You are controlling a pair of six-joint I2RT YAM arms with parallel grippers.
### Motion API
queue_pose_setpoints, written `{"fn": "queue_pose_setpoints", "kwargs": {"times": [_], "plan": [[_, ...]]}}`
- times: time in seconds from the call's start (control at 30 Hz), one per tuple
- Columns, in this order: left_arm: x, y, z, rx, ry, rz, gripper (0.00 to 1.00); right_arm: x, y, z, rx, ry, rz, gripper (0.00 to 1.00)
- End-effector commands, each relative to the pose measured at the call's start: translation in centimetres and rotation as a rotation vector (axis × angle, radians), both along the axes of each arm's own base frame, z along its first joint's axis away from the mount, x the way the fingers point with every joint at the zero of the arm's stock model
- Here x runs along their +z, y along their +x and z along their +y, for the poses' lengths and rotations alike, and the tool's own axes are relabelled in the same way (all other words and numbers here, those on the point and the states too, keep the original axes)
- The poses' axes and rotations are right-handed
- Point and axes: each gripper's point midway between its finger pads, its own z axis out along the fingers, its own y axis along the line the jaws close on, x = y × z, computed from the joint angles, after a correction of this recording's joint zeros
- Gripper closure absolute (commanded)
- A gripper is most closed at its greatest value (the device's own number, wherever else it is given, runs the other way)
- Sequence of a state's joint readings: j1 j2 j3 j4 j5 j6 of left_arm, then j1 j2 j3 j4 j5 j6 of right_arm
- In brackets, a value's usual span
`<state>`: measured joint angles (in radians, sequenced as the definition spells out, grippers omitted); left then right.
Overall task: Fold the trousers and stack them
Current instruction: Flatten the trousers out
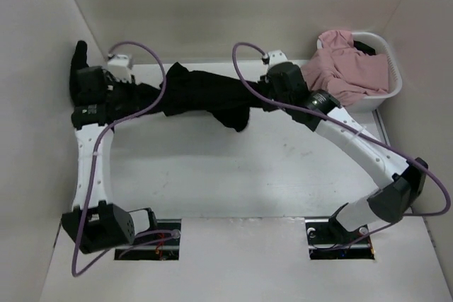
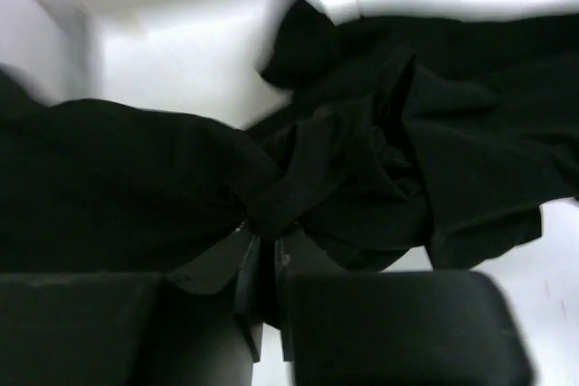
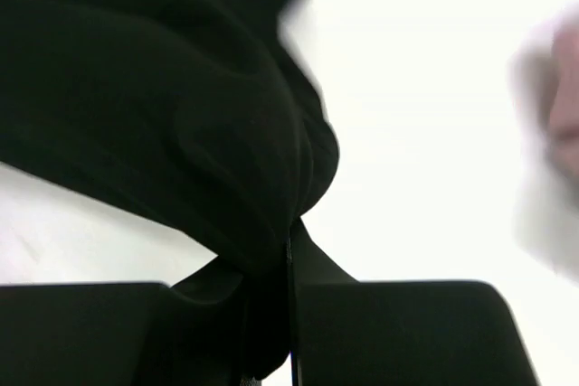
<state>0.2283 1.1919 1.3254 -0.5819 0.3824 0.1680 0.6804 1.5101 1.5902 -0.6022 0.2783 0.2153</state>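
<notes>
The black trousers (image 1: 205, 93) hang bunched between my two grippers at the back of the table, sagging to a low fold near the middle. At their left end my left gripper (image 1: 145, 93) is shut on the cloth; in the left wrist view a pinch of the trousers (image 2: 362, 160) sits between the closed fingers of that gripper (image 2: 268, 240). At the right end my right gripper (image 1: 260, 93) is shut on the fabric too. The right wrist view shows the trousers (image 3: 163, 106) bulging out of that gripper (image 3: 288, 246) to the left.
A white basket (image 1: 391, 83) holding pink garments (image 1: 347, 68) stands at the back right, close behind the right wrist. Pale walls close in the table (image 1: 233, 175) on the left, back and right. Purple cables (image 1: 152, 58) loop over both arms.
</notes>
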Motion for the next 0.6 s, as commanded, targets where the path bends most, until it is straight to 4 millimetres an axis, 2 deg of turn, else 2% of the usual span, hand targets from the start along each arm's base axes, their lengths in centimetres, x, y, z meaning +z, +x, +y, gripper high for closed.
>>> {"fn": "queue_pose_setpoints", "kwargs": {"times": [0.0, 0.03, 0.1, 0.13, 0.17, 0.27, 0.37, 0.43, 0.53, 0.57], "plan": [[-9.3, -3.2, -1.2, -0.060, 0.041, 0.321, 0.83, -1.2, -2.2, -6.7, -0.144, -0.067, 0.026, 1.00], [-10.1, -3.7, -1.7, -0.085, 0.048, 0.347, 0.76, -2.2, -2.9, -7.2, -0.144, -0.067, 0.056, 1.00], [-12.0, -5.2, -2.2, -0.132, 0.074, 0.408, 0.44, -4.2, -4.3, -7.4, -0.100, -0.065, 0.127, 0.99], [-12.4, -5.8, -1.9, -0.147, 0.104, 0.424, 0.38, -5.0, -4.9, -7.4, -0.085, -0.072, 0.155, 0.98], [-12.5, -6.3, -1.3, -0.151, 0.123, 0.429, 0.35, -5.9, -5.5, -7.5, -0.074, -0.086, 0.187, 0.98], [-13.1, -7.7, 3.4, -0.093, 0.248, 0.463, 0.31, -7.8, -6.6, -9.0, -0.104, -0.138, 0.247, 0.98], [-14.1, -8.1, 10.3, 0.080, 0.341, 0.509, 0.31, -8.1, -7.0, -11.0, -0.177, -0.140, 0.250, 0.97], [-14.3, -7.6, 13.3, 0.172, 0.321, 0.504, 0.31, -8.4, -7.0, -13.3, -0.247, -0.138, 0.256, 0.97], [-13.8, -5.7, 15.7, 0.272, 0.262, 0.461, 0.31, -8.8, -7.1, -16.2, -0.331, -0.148, 0.263, 0.97], [-13.5, -4.8, 16.2, 0.300, 0.243, 0.440, 0.31, -8.9, -7.3, -16.6, -0.335, -0.152, 0.267, 0.96]]}}
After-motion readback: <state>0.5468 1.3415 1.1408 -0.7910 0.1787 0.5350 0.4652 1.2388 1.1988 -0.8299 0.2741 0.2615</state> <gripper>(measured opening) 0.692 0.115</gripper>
